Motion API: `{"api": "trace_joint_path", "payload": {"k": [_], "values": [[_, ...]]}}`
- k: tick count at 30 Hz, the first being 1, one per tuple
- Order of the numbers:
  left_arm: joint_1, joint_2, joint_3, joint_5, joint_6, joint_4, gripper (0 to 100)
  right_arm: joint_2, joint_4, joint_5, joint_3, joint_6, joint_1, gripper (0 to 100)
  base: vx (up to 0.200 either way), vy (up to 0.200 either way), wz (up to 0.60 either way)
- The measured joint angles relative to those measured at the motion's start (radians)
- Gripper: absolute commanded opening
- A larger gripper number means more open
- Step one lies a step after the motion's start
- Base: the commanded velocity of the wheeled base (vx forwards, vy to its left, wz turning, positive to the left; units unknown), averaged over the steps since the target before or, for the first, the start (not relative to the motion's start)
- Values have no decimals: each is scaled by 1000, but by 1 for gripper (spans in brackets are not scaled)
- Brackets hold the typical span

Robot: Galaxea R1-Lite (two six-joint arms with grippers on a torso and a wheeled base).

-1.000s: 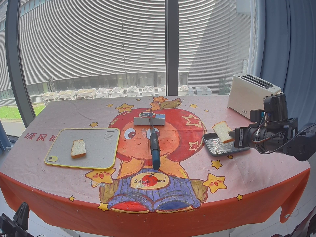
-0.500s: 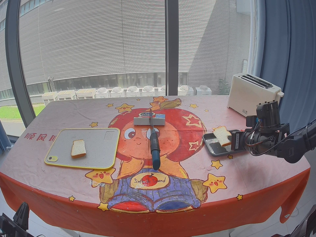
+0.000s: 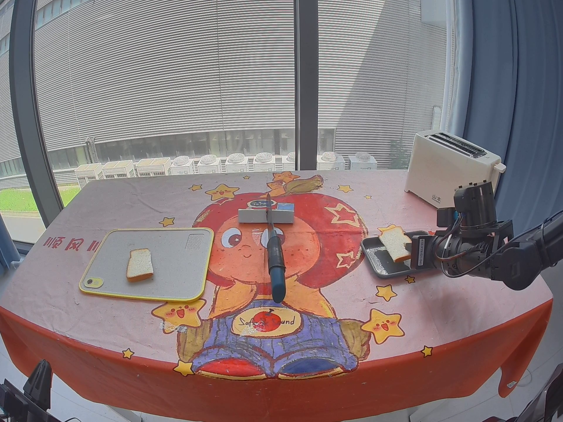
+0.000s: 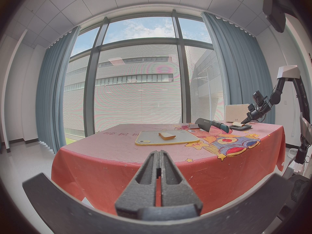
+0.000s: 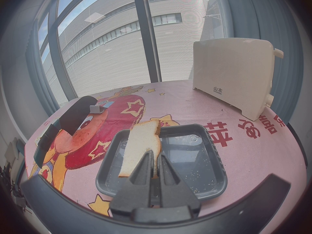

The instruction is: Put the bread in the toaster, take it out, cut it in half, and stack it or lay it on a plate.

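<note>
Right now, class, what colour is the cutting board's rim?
Yellow; the cutting board shows best in the head view.

Desk (image 3: 117, 206), left half: cutting board (image 3: 176, 253) toward the front edge, bread piece (image 3: 139, 264) lying on its left part.

Desk centre: knife (image 3: 273, 247) runs front to back, handle toward the front edge, blade propped across the small block (image 3: 265, 215) behind it.

Right side: tray (image 3: 381, 263), well apart from the knife. Toaster (image 3: 448, 168) behind the tray, at the far right corner.

Bread slice (image 3: 394, 243) tilts up in the tray, its near edge pinched in my right end effector (image 3: 409, 247), which comes in from the tray's right.

My left end effector (image 4: 158, 156) hangs off the desk, beyond its front left corner, fingers pressed together.
</note>
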Motion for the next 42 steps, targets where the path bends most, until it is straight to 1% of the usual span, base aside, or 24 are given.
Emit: {"api": "trace_joint_path", "payload": {"k": [7,8,27,31,39,42], "values": [[0,0,0,0,0,0,0,7,0,0,-1,0,-3,0,0,0,0],[0,0,0,0,0,0,0,7,0,0,-1,-1,-3,100,0,0,0],[0,0,0,0,0,0,0,-39,2,-3,14,-3,13,100,0,0,0],[0,0,0,0,0,0,0,-79,2,-6,27,-5,32,100,0,0,0],[0,0,0,0,0,0,0,-170,6,-17,68,-9,106,100,0,0,0],[0,0,0,0,0,0,0,-190,4,-18,77,-13,120,100,0,0,0]]}}
